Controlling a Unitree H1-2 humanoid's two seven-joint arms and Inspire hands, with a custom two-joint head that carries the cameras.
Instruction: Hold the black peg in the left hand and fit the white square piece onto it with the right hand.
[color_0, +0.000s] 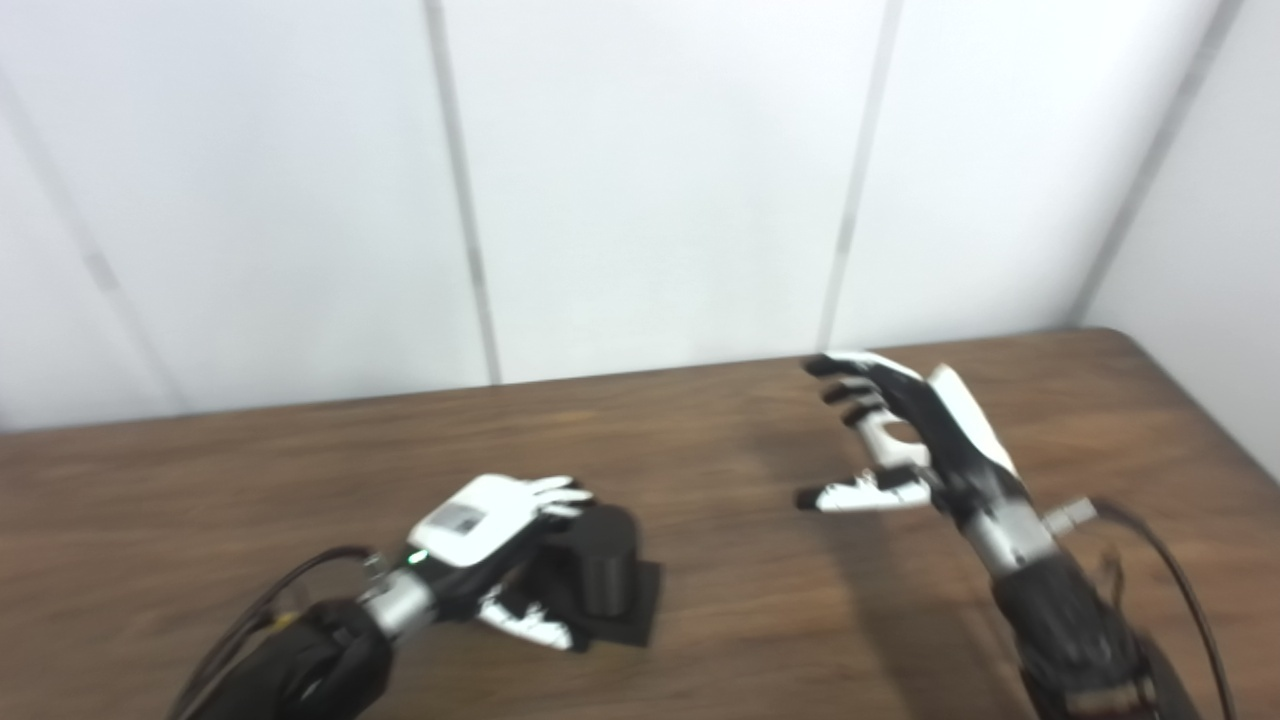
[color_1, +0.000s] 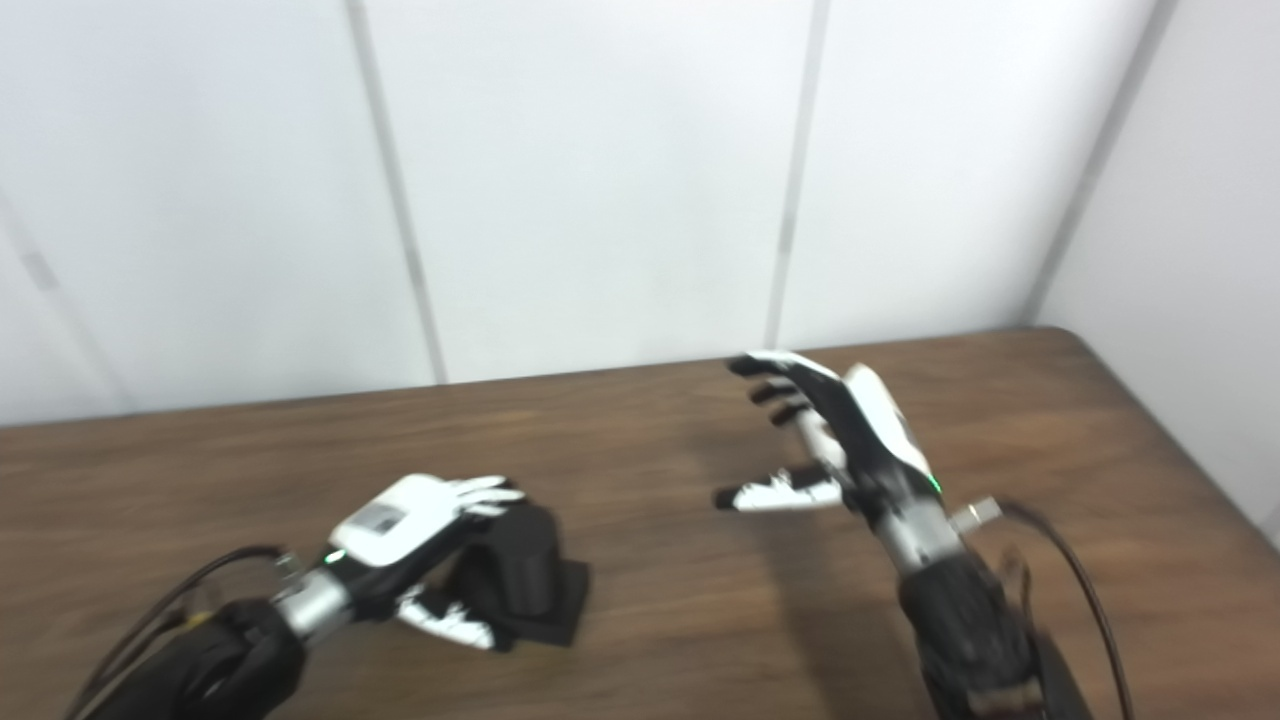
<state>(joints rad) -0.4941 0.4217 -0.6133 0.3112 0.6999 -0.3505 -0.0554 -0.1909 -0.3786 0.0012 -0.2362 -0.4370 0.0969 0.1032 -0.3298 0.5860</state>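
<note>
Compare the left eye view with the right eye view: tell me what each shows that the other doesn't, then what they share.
Only the left eye view: nothing of note; it only places everything further right in the picture.

Only the right eye view: a green light at the right hand's wrist, and slightly more side wall at the right edge.

Both: the left hand wrapped around the black peg on the wooden table, and the right hand raised, open and empty. Neither shows a white square piece.

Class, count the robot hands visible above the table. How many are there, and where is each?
2. The left hand is low at the near left, wrapped around the black peg. The right hand is raised at the right, open.
</note>
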